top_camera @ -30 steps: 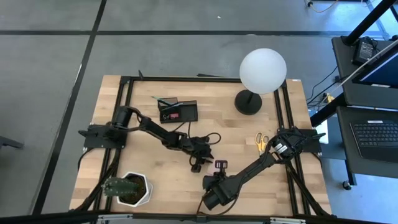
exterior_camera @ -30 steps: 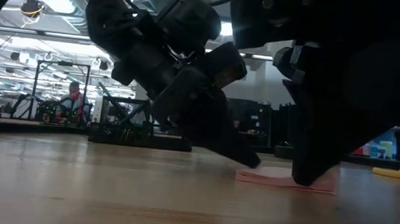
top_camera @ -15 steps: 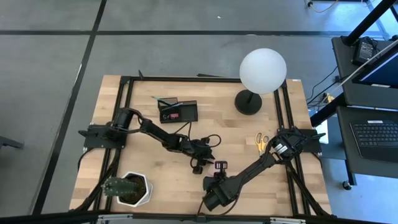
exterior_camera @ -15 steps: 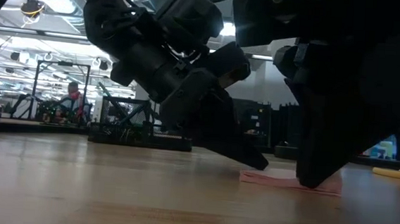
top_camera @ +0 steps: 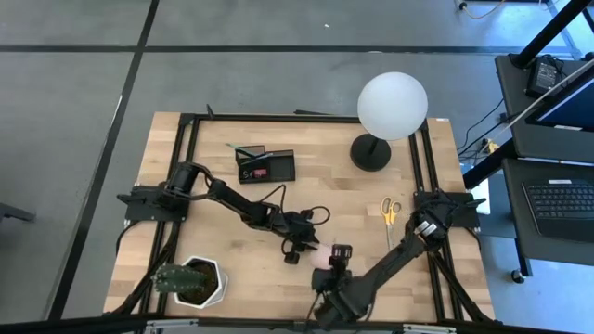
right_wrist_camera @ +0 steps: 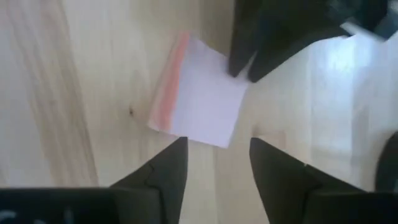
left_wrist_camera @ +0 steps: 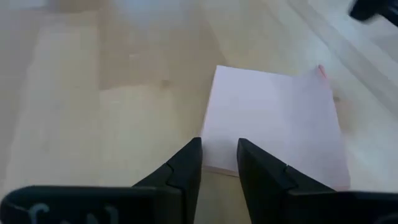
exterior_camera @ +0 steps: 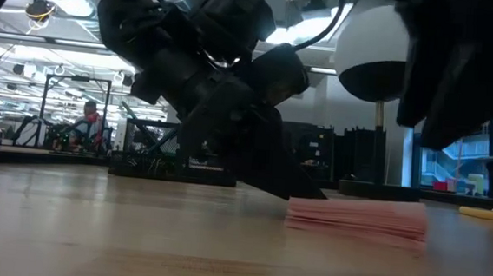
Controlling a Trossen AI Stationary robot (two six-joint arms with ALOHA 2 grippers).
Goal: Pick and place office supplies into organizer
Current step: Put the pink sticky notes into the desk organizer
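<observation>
Near the front middle of the light wooden tabletop [top_camera: 232, 176], a square pink sticky-note pad [top_camera: 321, 255] is lying flat, free of both arms.

- Left gripper [top_camera: 299, 249]: reaching in just beside the pad; in the left wrist view its jaws are standing nearly closed with a thin gap, tips at the pad's near edge [left_wrist_camera: 273, 124], grasping nothing.
- Right gripper [top_camera: 340, 257]: hovering just above and beside the pad; jaws spread apart, empty, the pad [right_wrist_camera: 199, 93] showing beyond them.
- Small black rectangular organizer [top_camera: 265, 165]: sitting toward the back of the tabletop, well apart from the pad.
- Yellow-handled scissors [top_camera: 388, 212]: lying near the right side.
- White globe lamp on a black base [top_camera: 392, 105]: standing at the back right.
- White hexagonal plant pot [top_camera: 192, 281]: sitting at the front left corner.
</observation>
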